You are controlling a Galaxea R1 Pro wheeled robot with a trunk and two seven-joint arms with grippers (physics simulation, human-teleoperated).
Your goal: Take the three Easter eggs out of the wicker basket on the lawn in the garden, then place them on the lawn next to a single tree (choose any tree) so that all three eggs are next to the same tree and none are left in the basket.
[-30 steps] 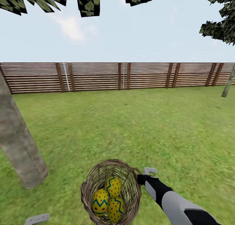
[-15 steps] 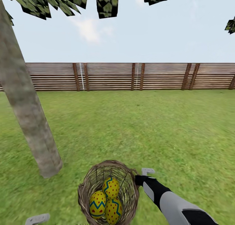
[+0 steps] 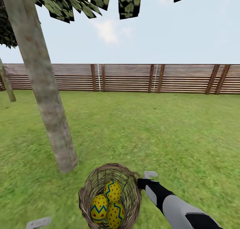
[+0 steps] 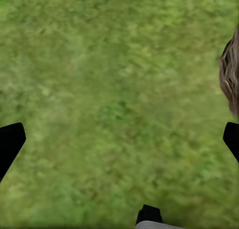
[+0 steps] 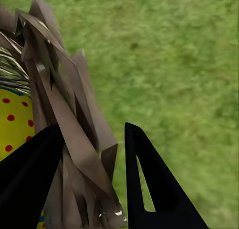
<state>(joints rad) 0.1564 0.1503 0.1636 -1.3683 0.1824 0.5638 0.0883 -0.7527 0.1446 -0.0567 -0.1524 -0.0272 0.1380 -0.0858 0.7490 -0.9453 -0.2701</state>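
Three Easter eggs [image 3: 108, 205] in wicker basket [image 3: 87, 189], right tool [image 3: 144, 179] gripping rim

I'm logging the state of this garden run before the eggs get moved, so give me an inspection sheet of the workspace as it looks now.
Surface: lawn, flat mottled green grass.
Job's things: wicker basket holds all three Easter eggs; the thick-trunked tree stands a little way beyond the basket, toward the robot's left.
Clutter: nothing seen.
Grippers: right gripper straddles the basket's rim, one finger inside by an egg, one outside; firm clamping cannot be told. Left gripper is open over bare grass, basket edge at the side.
Cables: nothing seen.
Surroundings: brown slatted fence across the back, a thin trunk at far left, leaves overhead, pale sky.
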